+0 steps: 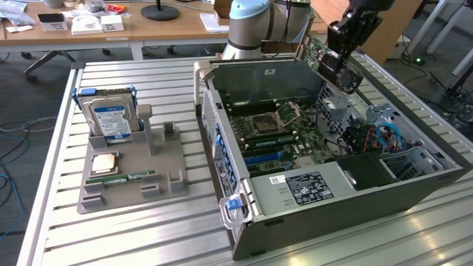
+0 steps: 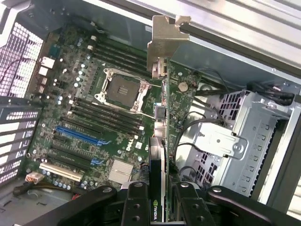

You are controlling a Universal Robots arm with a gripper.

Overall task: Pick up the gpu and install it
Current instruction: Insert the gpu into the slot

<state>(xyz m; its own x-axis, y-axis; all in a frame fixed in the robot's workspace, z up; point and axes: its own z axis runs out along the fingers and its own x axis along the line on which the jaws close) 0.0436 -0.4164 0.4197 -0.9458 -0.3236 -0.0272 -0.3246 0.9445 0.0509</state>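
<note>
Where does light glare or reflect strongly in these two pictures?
Exterior view: bright streaks on the metal table at the exterior view's right. Wrist view: the perforated case wall is washed out to white-pink, and the pale bracket of the graphics card, clamped in the gripper, shines.

A robotics lab within an office is indicated: a robot arm (image 1: 255,25) is mounted beside a slatted aluminium counter (image 1: 133,233), an opened computer case (image 1: 355,205) is laid there, and cluttered wooden desks (image 1: 177,27) are seen behind.
</note>
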